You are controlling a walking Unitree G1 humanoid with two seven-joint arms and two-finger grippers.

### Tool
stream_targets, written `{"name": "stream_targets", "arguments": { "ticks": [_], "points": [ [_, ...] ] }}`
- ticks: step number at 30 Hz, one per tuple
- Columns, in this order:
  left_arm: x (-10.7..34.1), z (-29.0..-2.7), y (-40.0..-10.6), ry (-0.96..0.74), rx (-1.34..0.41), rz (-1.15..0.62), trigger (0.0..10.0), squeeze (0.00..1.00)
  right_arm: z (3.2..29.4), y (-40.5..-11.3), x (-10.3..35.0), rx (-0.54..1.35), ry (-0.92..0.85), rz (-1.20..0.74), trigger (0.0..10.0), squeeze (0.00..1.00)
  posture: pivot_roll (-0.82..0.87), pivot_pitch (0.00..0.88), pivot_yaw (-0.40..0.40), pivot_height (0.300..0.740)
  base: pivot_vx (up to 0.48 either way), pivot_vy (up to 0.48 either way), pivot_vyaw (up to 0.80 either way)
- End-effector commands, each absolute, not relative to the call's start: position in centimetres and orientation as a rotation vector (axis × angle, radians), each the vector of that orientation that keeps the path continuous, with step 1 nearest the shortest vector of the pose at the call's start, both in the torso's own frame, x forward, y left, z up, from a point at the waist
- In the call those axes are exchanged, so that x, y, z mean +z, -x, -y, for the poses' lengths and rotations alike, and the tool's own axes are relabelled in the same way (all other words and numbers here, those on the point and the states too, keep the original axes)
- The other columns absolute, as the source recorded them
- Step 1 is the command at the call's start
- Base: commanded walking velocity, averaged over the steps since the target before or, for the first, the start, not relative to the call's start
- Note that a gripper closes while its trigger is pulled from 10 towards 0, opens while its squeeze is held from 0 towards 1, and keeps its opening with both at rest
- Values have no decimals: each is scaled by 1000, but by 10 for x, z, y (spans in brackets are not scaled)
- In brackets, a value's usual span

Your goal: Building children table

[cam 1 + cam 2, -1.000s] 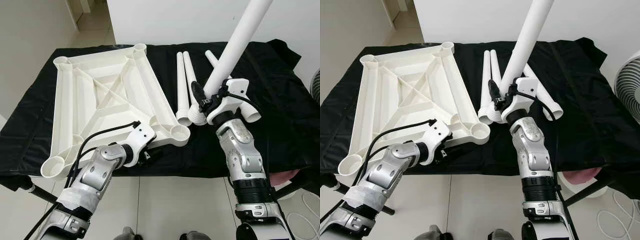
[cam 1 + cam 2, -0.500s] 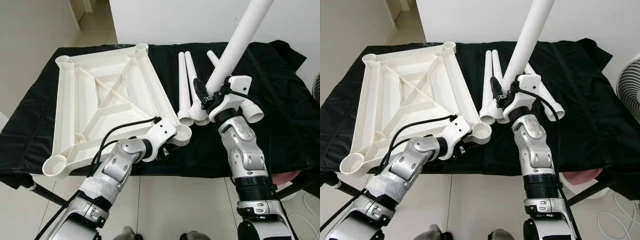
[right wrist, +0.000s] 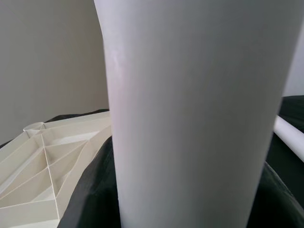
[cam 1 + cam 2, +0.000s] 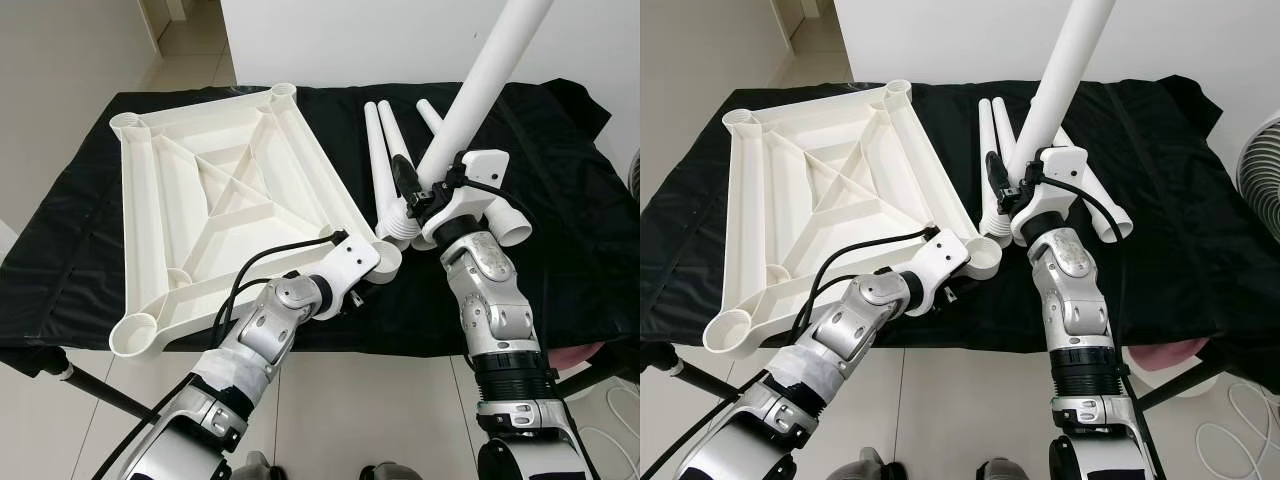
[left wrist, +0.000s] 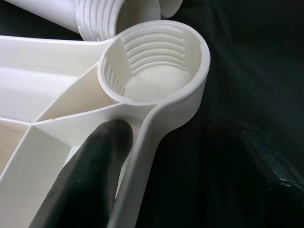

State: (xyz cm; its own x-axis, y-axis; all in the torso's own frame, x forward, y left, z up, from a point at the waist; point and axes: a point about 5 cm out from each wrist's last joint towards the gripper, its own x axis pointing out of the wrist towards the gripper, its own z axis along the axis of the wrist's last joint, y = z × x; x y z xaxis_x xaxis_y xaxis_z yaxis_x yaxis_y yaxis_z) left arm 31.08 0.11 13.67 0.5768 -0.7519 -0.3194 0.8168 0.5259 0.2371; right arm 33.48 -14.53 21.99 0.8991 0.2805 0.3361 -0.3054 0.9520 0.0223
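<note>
The white tabletop (image 4: 230,190) lies upside down on the black cloth, ribs up, with a threaded socket at each corner. My left gripper (image 5: 171,130) is open astride its rim beside the near right socket (image 5: 152,61), one finger (image 5: 95,166) inside the wall and the other outside. My right gripper (image 4: 418,195) is shut on a white table leg (image 4: 480,90) that slants up and away. That leg's threaded end (image 4: 400,228) hangs just behind the near right socket (image 4: 385,258). Two more legs (image 4: 385,150) lie side by side on the cloth, and a third (image 4: 505,220) lies behind my right wrist.
The black cloth (image 4: 560,200) covers a low table whose front edge runs just under my arms, with tiled floor below. A white fan (image 4: 1262,160) stands at the far right. A white wall rises behind the table.
My left arm has swung right along the near edge, and the tabletop's near right corner has slid right with it, up to the lying legs. The held leg has barely moved.
</note>
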Motion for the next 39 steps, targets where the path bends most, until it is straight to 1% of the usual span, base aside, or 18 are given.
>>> {"name": "stream_targets", "arguments": {
  "ticks": [1,2,10,18,19,21,23,25,26,27,28,29,31,36,38,39],
  "points": [
    [138,9,-307,-395,-983,-166,10000,0,145,-335,223,304,-67,352,10000,0,-178,84,72,740,0,0,0],
    [138,15,-304,-388,-999,-160,10000,0,145,-335,223,302,-65,349,10000,0,-178,84,72,740,0,0,0],
    [142,19,-301,-380,-1023,-142,10000,0,143,-336,220,305,-53,336,10000,0,-172,83,75,740,0,0,0],
    [153,1,-302,-357,-1008,-105,10000,0,138,-335,209,328,-6,285,10000,0,-166,81,76,740,0,0,0],
    [153,-5,-302,-364,-993,-100,10000,0,137,-334,206,332,2,275,10000,0,-159,79,73,740,0,0,0],
    [152,-9,-302,-369,-982,-98,10000,0,137,-334,205,334,7,268,10000,0,-159,79,73,740,0,0,0],
    [150,-21,-302,-362,-954,-110,10000,0,136,-335,203,342,13,260,10000,0,-148,73,69,740,0,0,0],
    [150,-21,-302,-362,-954,-110,10000,0,136,-335,203,342,13,260,10000,0,-148,73,69,740,0,0,0],
    [149,-27,-302,-358,-944,-118,10000,0,135,-336,202,344,15,257,10000,0,-142,71,64,740,0,0,0],
    [149,-27,-302,-358,-944,-118,10000,0,135,-336,202,344,15,257,10000,0,-142,71,64,740,0,0,0],
    [149,-34,-301,-347,-931,-123,10000,0,133,-336,201,349,19,252,10000,0,-142,71,64,740,0,0,0],
    [149,-34,-301,-347,-931,-123,10000,0,133,-336,201,349,19,252,10000,0,-142,71,64,740,0,0,0],
    [150,-47,-298,-336,-914,-126,10000,0,128,-337,197,377,24,239,10000,0,-131,62,55,740,0,0,0],
    [151,-53,-296,-323,-911,-126,10000,0,126,-337,195,391,28,233,10000,0,-128,62,51,740,0,0,0],
    [152,-62,-294,-281,-912,-131,10000,0,123,-337,193,414,39,223,10000,0,-126,53,46,740,0,0,0],
    [152,-62,-294,-281,-912,-131,10000,0,123,-337,193,414,39,223,10000,0,-126,53,46,740,0,0,0]
  ]
}}
